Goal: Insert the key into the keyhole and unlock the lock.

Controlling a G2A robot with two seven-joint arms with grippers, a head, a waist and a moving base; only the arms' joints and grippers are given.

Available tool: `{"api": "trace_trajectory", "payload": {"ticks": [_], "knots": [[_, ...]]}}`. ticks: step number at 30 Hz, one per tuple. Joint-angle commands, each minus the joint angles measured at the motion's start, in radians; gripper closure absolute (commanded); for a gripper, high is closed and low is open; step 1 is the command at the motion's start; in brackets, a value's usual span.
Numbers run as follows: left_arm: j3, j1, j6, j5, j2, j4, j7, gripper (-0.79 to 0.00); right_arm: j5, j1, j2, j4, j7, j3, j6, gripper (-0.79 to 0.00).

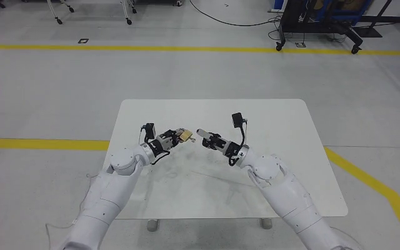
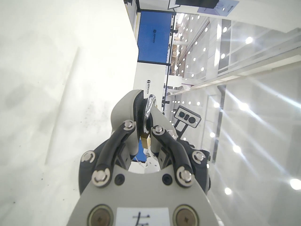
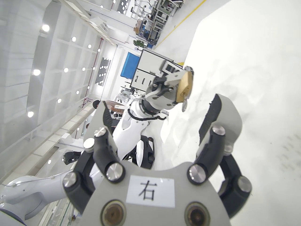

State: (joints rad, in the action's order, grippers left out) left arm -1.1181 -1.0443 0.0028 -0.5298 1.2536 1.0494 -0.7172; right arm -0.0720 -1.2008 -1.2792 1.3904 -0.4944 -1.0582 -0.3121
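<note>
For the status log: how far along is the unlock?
Done: left gripper is shut on the lock, and the key looks inserted.
In hand: right gripper is open, facing the key, not touching it.
Remaining: grip and turn the key; the shackle looks closed.

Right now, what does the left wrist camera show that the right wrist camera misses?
Left wrist only: the silver shackle of the lock, pinched in the shut left hand. Right wrist only: the right hand, open and empty, and a small silver key at the lock's base. Both: the brass lock, the left hand, the white table.
</note>
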Motion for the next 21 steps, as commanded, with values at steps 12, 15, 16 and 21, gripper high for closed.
{"api": "trace_trajectory", "payload": {"ticks": [12, 15, 16, 21], "knots": [[0.001, 0.053, 0.222, -0.247, 0.02, -0.118, -0.202, 0.0, -0.031, 0.01, -0.016, 0.01, 0.013, 0.045, -0.273, 0.0], [-0.001, 0.065, 0.277, -0.31, 0.025, -0.151, -0.248, 0.0, -0.038, 0.017, -0.022, -0.012, 0.032, 0.054, -0.324, 0.0], [-0.004, 0.068, 0.295, -0.335, 0.027, -0.169, -0.248, 0.0, -0.039, 0.019, -0.023, -0.017, 0.035, 0.057, -0.333, 0.0], [0.01, 0.087, 0.315, -0.349, 0.033, -0.197, -0.281, 0.0, -0.034, 0.024, -0.026, -0.034, 0.034, 0.064, -0.344, 0.0]]}}
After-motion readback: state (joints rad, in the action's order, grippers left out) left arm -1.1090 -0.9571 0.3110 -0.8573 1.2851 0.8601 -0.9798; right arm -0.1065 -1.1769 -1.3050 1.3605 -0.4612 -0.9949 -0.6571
